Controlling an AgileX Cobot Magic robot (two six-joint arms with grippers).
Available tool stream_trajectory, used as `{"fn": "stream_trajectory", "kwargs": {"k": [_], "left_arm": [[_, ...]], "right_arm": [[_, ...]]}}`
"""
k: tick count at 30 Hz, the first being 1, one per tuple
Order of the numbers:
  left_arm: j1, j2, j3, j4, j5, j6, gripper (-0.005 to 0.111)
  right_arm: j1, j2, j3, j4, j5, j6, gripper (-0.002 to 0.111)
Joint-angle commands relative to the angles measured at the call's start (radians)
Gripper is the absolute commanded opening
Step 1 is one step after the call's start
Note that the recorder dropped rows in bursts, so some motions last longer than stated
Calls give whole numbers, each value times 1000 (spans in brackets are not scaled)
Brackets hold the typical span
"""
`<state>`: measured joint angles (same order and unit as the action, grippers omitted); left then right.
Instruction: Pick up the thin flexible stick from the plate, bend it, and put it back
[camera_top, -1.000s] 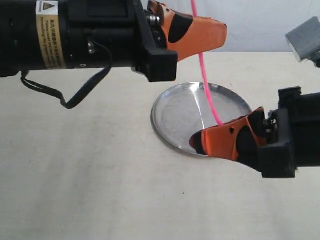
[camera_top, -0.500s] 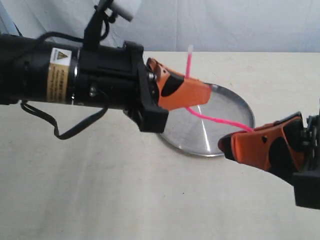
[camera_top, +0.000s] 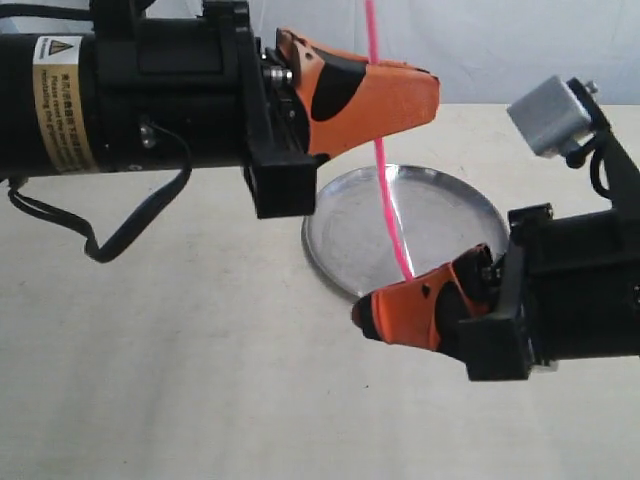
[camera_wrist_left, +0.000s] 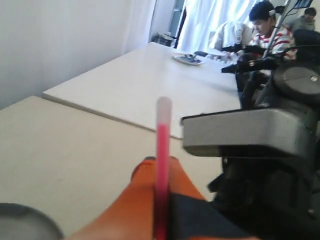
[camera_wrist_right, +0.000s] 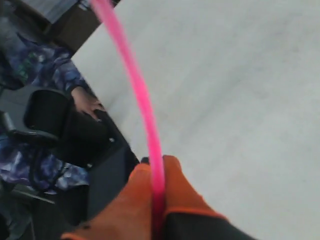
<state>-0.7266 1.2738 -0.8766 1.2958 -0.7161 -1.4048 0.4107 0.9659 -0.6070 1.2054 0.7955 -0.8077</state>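
Presently, the thin flexible stick (camera_top: 388, 200) is held clear of the plate (camera_top: 455, 215), pinched at two places, and is seen as a very thin, smooth, bright pink rod with a gentle bow along its length. Its upper part is clamped between the left fingers (camera_top: 400, 95), smooth orange tapered shells with black inserts, which are pressed together on it at about 12 o'clock of the plate in the exterior view. A short length is left protruding past them and, in the left wrist view, is capped by a whitish, translucent tip. Its lower end is gripped by the right fingers (camera_top: 400, 310), likewise orange and closed tight on the rod, at about 6 o'clock of the plate, where the rim is overlapped by them in that view. Between the two grips the rod is drawn across the plate's face from 12 toward 6 o'clock. The plate is round, shallow-rimmed and of polished steel, with mirror-like streaks, and is laid flat on the matte, off-white desk (camera_top: 180, 380). A yellow warning label (camera_top: 55, 100) is borne on the left arm's black cylindrical body, and a loose black cable (camera_top: 100, 243) is hung below it.
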Motion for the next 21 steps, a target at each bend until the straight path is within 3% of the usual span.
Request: {"fn": "stream_trajectory", "kwargs": {"k": [1, 3, 6, 9, 12, 16, 21], "left_arm": [[-4, 26, 27, 273, 163, -153, 0], [-4, 29, 59, 406, 174, -247, 0], [-4, 23, 94, 412, 91, -315, 0], [-4, -1, 98, 275, -24, -277, 0], [-4, -40, 96, 47, -71, -165, 0], [-4, -62, 55, -82, -99, -86, 0], [-4, -62, 36, -68, 7, 4, 0]], "right_arm": [[10, -55, -26, 192, 40, -146, -1], [8, -115, -59, 137, -6, -124, -1], [8, -177, -86, -66, -94, 54, -1], [8, -186, -85, -360, -90, 304, -1], [8, -151, -67, -489, -62, 428, -1], [10, -78, -15, -323, -57, 312, -1], [10, -17, 7, 30, 56, -28, -1]]}}
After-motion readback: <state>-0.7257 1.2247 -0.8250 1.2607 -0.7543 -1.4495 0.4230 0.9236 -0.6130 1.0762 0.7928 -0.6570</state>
